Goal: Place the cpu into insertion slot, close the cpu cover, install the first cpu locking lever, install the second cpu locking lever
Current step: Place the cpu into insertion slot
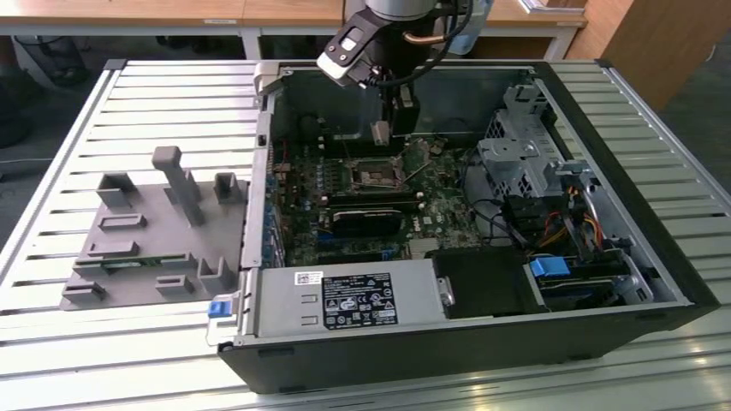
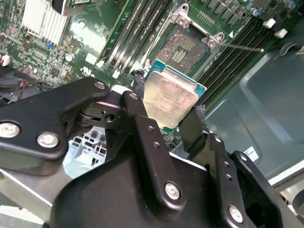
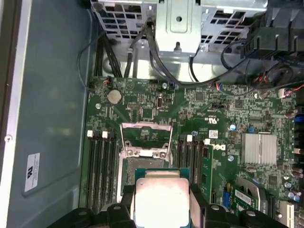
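Silver-tan cpu [image 3: 161, 202] clamped in my claw [image 2: 168, 95], hanging over the motherboard [image 3: 223, 123], bare socket [image 2: 183, 47] just below my claw, cpu cover [image 3: 145, 129] tipped open beyond it.

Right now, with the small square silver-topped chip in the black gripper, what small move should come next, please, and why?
Probably ease the black gripper down toward the open square socket. It grips the flat silver-tan cpu, which hangs above the green motherboard, unseated, and the socket's contact bed lies uncovered.

Arm [image 1: 391, 38] pointing down at the far side.
Jaws clamped across the cpu [image 2: 170, 95], one on each edge.
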`<state>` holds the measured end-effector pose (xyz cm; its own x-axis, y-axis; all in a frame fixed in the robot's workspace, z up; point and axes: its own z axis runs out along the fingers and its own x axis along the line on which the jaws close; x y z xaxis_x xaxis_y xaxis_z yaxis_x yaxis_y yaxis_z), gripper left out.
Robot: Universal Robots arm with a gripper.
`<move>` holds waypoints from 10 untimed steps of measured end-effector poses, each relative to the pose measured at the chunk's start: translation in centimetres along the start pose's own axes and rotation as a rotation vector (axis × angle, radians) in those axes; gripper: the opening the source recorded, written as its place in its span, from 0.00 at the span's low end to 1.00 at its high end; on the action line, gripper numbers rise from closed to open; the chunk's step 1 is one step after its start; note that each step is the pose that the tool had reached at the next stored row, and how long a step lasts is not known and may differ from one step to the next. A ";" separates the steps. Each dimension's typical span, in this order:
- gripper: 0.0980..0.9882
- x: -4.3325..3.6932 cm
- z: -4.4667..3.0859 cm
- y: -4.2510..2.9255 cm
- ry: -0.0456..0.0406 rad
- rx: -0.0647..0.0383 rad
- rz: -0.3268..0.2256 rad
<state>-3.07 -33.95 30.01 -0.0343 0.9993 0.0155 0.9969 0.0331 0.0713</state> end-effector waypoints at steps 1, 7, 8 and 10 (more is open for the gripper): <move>0.50 0.00 0.14 -0.01 0.0001 0.003 0.000; 0.50 0.03 1.15 -0.08 0.0047 0.004 -0.017; 0.50 0.03 1.30 -0.10 0.0052 0.005 -0.023; 0.50 0.04 1.55 -0.12 0.0057 0.005 -0.028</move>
<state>-3.09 -33.89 28.45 -0.0622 0.9979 0.0193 0.9959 0.0608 0.0672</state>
